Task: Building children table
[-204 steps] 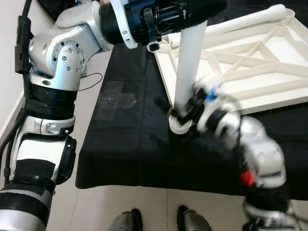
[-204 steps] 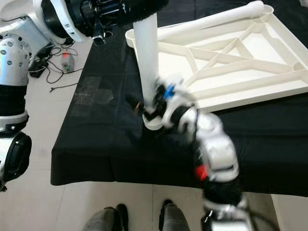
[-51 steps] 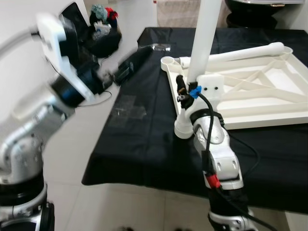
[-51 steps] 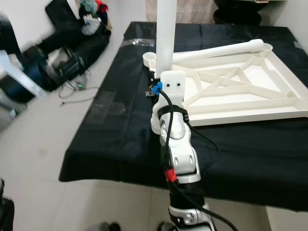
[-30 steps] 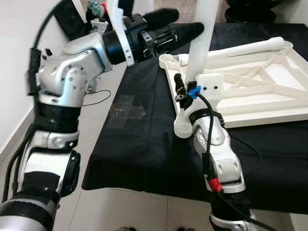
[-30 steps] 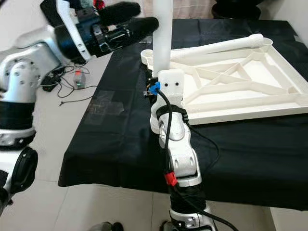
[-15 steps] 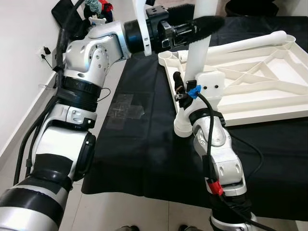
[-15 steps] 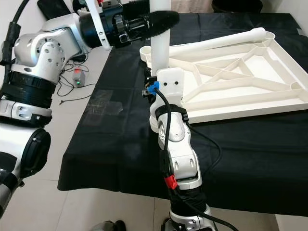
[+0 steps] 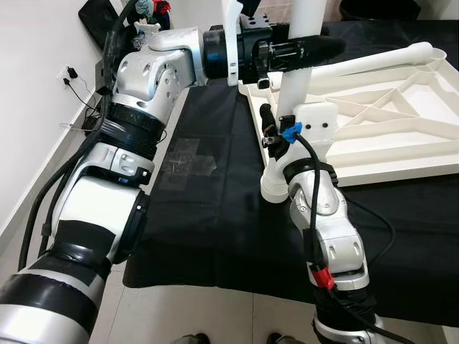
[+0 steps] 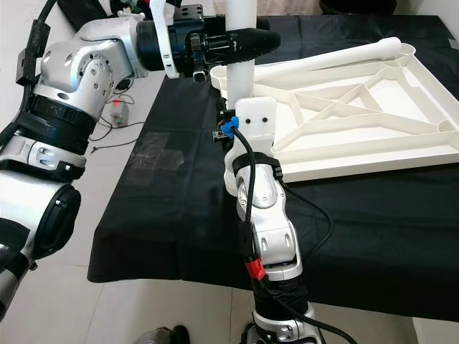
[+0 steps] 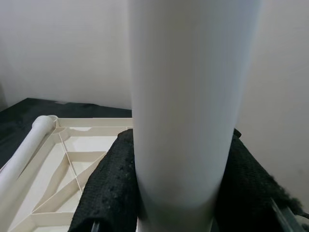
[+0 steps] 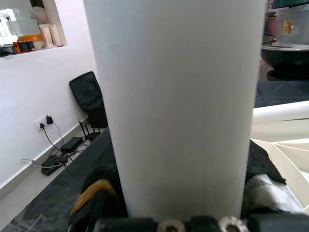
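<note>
We have the white leg [image 9: 295, 68] upright at the tabletop frame [image 10: 373, 93]'s corner, well in from the worktop [image 9: 208, 208]'s front and left edges. Right end effector [image 9: 271, 136] is clenched low on it, left end effector [image 10: 247, 41] clenched higher. Long axis is vertical; we judge the next push runs straight down.

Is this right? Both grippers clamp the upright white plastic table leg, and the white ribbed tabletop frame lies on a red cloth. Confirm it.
Not quite: the cloth is black, not red, as the right eye view shows. The rest holds: the left gripper and right gripper both clamp the upright white plastic table leg, and the white ribbed tabletop frame lies on that cloth.
</note>
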### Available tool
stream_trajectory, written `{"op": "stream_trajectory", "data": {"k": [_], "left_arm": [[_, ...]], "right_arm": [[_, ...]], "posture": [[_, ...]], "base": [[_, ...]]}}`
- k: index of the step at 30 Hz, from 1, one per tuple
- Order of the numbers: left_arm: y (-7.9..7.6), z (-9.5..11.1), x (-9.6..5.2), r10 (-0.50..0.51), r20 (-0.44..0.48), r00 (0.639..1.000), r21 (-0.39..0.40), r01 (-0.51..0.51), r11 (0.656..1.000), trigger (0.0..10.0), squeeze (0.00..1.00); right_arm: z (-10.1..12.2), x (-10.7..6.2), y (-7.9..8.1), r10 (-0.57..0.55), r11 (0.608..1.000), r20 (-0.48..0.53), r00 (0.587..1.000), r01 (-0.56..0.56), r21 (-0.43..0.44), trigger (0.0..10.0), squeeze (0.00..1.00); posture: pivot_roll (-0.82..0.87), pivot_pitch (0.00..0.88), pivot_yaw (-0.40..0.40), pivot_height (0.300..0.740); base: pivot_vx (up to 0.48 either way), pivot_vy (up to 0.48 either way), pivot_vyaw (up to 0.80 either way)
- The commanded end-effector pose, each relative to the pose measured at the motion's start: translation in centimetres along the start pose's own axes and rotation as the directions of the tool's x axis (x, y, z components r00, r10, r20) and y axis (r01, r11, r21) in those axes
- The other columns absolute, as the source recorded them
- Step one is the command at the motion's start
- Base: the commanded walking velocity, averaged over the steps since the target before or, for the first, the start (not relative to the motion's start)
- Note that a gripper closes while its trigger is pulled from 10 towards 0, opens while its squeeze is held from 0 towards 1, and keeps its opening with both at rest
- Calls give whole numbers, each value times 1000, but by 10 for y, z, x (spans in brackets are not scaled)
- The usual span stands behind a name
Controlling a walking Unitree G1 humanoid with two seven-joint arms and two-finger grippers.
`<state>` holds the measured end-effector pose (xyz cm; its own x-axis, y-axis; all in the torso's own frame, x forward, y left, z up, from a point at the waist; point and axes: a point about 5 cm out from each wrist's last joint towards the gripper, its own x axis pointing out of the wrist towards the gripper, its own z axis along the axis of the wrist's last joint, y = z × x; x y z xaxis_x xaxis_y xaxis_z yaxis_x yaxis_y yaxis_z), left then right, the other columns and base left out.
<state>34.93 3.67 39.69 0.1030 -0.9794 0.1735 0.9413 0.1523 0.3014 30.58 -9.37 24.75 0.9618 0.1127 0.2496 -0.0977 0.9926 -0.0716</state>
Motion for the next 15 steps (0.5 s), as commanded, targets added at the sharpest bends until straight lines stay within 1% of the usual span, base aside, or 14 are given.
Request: {"op": "stream_trajectory", "data": {"k": [1, 2, 3, 4, 5, 6, 7, 8, 9, 10, 11, 13, 14, 15], "left_arm": [[4, -12, -3, 42, -81, 996, 18, -40, 999, 0, 0], [4, -12, -2, 35, -84, 996, 26, -33, 999, 0, 0], [3, -12, -2, 27, -88, 996, 32, -24, 999, 0, 0], [3, -12, -2, 27, -88, 996, 32, -24, 999, 0, 0], [3, -13, -2, 22, -91, 996, 36, -19, 999, 0, 0], [3, -13, -2, 22, -91, 996, 36, -19, 999, 0, 0], [2, -13, -2, 17, -92, 996, 38, -14, 999, 0, 0], [2, -13, -2, 17, -92, 996, 38, -14, 999, 0, 0], [2, -14, -2, 14, -92, 996, 40, -10, 999, 0, 0], [2, -14, -2, 14, -92, 996, 40, -10, 999, 0, 0], [1, -14, -2, 5, -94, 996, 44, -1, 999, 0, 0], [1, -14, -2, 5, -94, 996, 44, -1, 999, 0, 0], [1, -14, -2, 3, -94, 996, 45, 2, 999, 0, 0], [0, -14, -1, -3, -94, 996, 47, 7, 999, 0, 0]], "right_arm": [[-39, -7, 0, 21, 999, -190, 982, -12, 48, 2784, 0], [-38, -7, 1, 38, 998, -186, 982, -27, 58, 2784, 0], [-35, -6, 2, 76, 995, -169, 983, -64, 75, 10000, 0], [-35, -6, 2, 76, 995, -169, 983, -64, 75, 10000, 0], [-33, -6, 2, 107, 992, -152, 983, -97, 76, 10000, 561], [-33, -6, 2, 107, 992, -152, 983, -97, 76, 10000, 561], [-30, -5, 1, 181, 981, -128, 975, -171, 87, 10000, 1000], [-30, -5, 1, 181, 981, -128, 975, -171, 87, 10000, 1000], [-28, -5, 0, 231, 971, -111, 966, -221, 94, 10000, 1000], [-28, -5, 0, 231, 971, -111, 966, -221, 94, 10000, 1000], [-20, 0, -12, 387, 922, -72, 919, -384, 56, 10000, 1000], [-20, 0, -12, 387, 922, -72, 919, -384, 56, 10000, 1000], [-16, 2, -18, 427, 904, -65, 902, -425, 34, 10000, 1000], [-5, 8, -27, 474, 880, -32, 880, -474, -2, 10000, 1000]], "posture": [[25, 229, 96, 740], [25, 229, 96, 740], [24, 231, 97, 740], [24, 231, 97, 740], [24, 232, 97, 740], [24, 232, 97, 740], [24, 233, 97, 740], [24, 233, 97, 740], [24, 233, 97, 740], [24, 233, 97, 740], [25, 235, 97, 740], [25, 235, 97, 740], [25, 235, 97, 740], [24, 238, 97, 740]], "base": [[0, 0, 0], [0, 0, 0], [0, 0, 0], [0, 0, 0], [0, 0, 0], [0, 0, 0], [0, 0, 0], [0, 0, 0], [0, 0, 0], [0, 0, 0], [0, 0, 0], [0, 0, 0], [0, 0, 0], [0, 0, 0]]}}
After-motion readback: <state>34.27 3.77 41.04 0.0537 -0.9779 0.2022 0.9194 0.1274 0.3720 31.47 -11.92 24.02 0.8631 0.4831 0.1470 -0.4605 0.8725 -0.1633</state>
